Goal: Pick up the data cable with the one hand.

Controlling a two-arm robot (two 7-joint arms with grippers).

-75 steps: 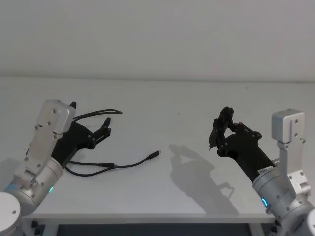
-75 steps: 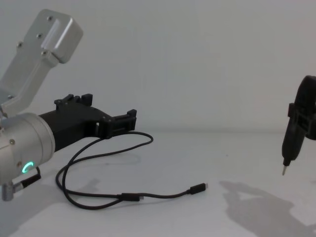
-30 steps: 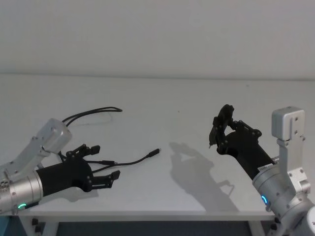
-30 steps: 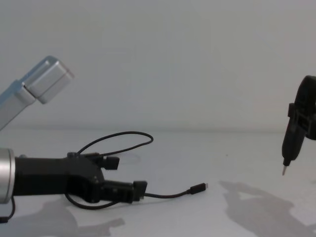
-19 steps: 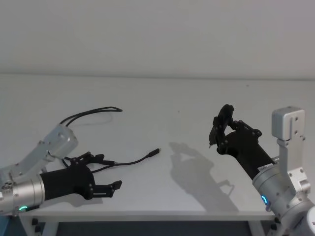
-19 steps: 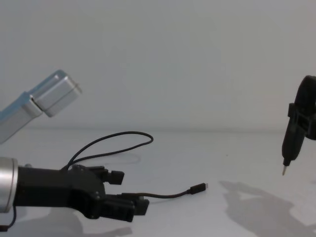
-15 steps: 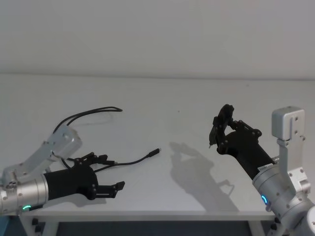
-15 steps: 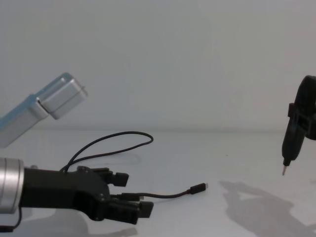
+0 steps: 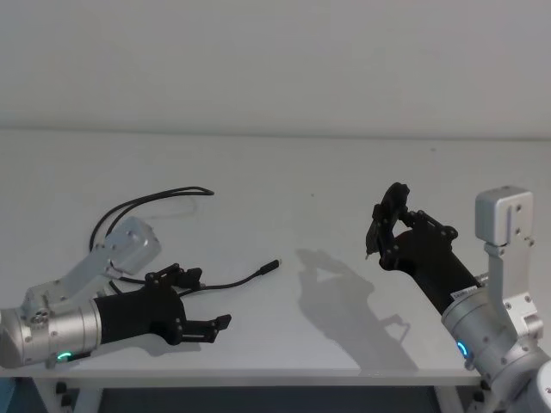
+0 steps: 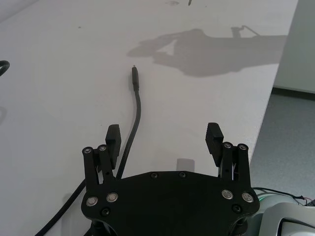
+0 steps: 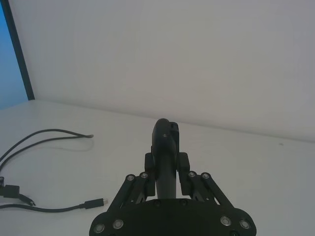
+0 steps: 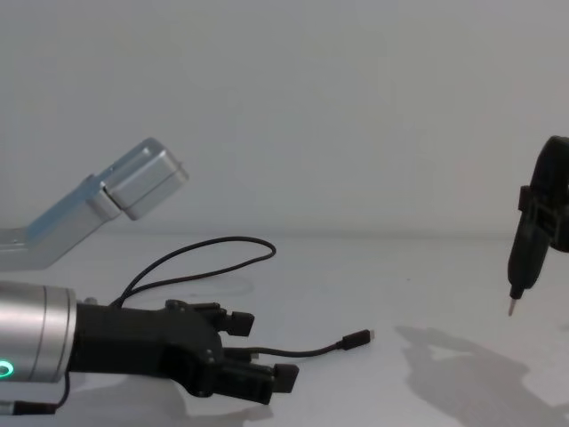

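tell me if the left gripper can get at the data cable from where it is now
Probably yes. The left gripper sits low, fingers open, and the data cable runs just inside one finger; nothing lies between them. The right gripper holds a pen-like tool, well apart.

Data cable point(image 9: 250, 275) on table's point(image 9: 284, 172) left side

Robotics lab or test bench, sparse. Plain white table point(image 9: 284, 172) under the left gripper's point(image 10: 163, 129) spread fingers point(image 10: 112, 140). Blank white wall point(image 9: 275, 60) far beyond the fingertips. Grey floor point(image 10: 290, 137) past the table edge beside them.
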